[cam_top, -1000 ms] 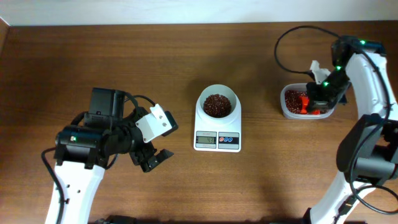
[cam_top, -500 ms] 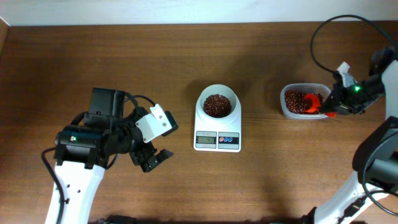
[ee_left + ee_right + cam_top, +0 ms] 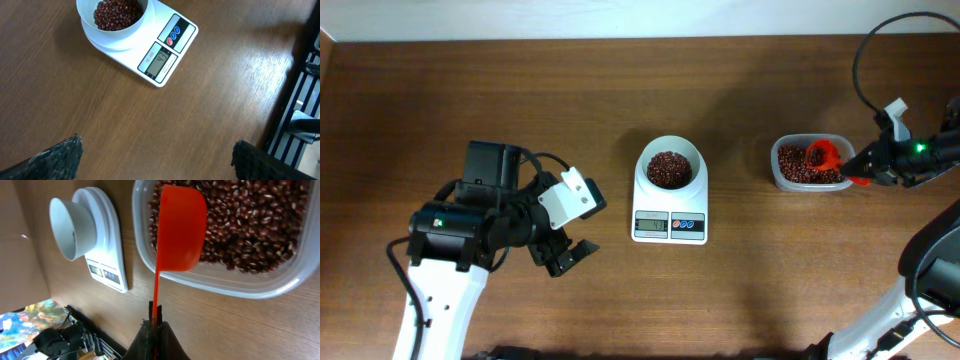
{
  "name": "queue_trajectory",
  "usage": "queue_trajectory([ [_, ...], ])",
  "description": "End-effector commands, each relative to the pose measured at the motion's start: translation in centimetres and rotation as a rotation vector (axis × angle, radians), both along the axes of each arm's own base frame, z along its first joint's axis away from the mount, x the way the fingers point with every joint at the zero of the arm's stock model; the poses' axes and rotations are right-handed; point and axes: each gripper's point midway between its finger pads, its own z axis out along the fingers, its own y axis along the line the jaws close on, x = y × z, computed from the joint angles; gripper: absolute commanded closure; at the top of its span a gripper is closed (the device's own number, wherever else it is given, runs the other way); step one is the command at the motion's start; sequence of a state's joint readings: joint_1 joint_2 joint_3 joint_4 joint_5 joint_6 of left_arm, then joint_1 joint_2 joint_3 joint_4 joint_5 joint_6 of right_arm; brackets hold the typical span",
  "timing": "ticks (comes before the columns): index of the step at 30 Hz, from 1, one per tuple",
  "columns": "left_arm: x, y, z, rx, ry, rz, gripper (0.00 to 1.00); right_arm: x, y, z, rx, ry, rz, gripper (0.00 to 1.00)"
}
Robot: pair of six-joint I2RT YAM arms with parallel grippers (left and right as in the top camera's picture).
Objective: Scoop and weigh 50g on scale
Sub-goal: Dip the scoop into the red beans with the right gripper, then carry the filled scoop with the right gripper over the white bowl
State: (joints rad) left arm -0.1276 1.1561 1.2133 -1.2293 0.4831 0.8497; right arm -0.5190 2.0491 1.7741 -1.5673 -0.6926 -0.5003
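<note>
Robotics lab or test bench rather than a home: one white and black robot arm (image 3: 440,290) at the left and another (image 3: 932,250) at the right of a bare wood-grain table (image 3: 520,90), plain white wall (image 3: 620,18) behind, small kitchen scale (image 3: 669,200) between them, black metal framing (image 3: 295,100) beside the table edge

Brown wood-grain table (image 3: 620,100) with a soft sheen. Smooth white plastic scale (image 3: 642,200). Clear plastic tub (image 3: 225,282) on the right, glossy orange-red plastic scoop (image 3: 180,230), faintly shiny dark reddish-brown beans (image 3: 250,225).

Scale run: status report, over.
Left gripper open, idle. Right gripper shut on orange-red scoop, over bean tub. Beans in bowl on scale. Nothing between.
</note>
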Motion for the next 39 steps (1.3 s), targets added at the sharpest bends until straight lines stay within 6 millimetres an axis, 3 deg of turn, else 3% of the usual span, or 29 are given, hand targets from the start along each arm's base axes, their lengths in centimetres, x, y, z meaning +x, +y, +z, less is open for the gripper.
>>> queue_trajectory([
  [1,0.0,-0.1,-0.1,-0.01,-0.001,-0.016,0.01,0.7,1.4,1.0,0.101,-0.05,-0.011,0.96],
  [5,0.0,-0.1,-0.1,-0.01,-0.001,-0.016,0.01,1.3,2.7,1.6,0.145,-0.075,0.001,0.96],
  [9,0.0,-0.1,-0.1,-0.01,-0.001,-0.016,0.01,2.0,5.5,2.2,0.189,-0.097,0.054,0.96],
  [16,0.0,-0.1,-0.1,-0.01,-0.001,-0.016,0.01,2.9,12.7,2.9,0.243,-0.147,0.22,0.96],
  [23,0.0,-0.1,-0.1,-0.01,-0.001,-0.016,0.01,2.2,19.4,2.9,0.253,-0.172,0.399,0.96],
  [34,0.0,-0.1,-0.1,-0.01,-0.001,-0.016,0.01,1.9,24.3,1.0,0.133,-0.261,0.603,0.96],
  [39,0.0,-0.1,-0.1,-0.01,-0.001,-0.016,0.01,1.0,25.0,0.2,0.003,-0.254,0.688,0.96],
])
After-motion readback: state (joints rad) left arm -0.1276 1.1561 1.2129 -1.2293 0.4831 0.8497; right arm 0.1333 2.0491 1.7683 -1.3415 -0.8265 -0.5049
